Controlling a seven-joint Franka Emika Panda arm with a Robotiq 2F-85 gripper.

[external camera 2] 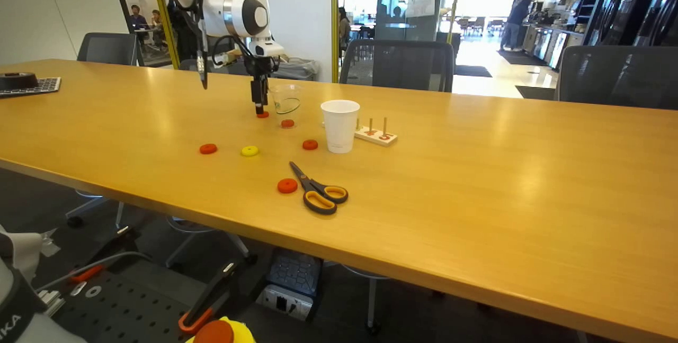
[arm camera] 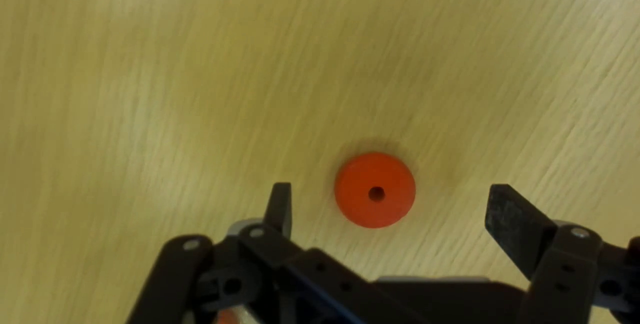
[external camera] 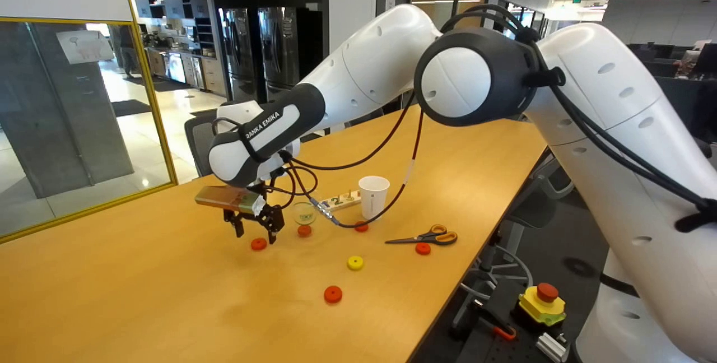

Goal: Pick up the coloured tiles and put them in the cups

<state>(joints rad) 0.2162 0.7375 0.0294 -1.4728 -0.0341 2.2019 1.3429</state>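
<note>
Our gripper [arm camera: 389, 199] is spread wide, empty; the tile [arm camera: 374, 169] shows between its fingers [arm camera: 515, 229], lower centre of the wrist view. Closing too high, we may slip off its thin edge.

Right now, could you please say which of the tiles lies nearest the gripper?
The red tile beneath the open gripper, between its fingers in the wrist view; the yellow tile and other red tiles lie farther away.
</note>
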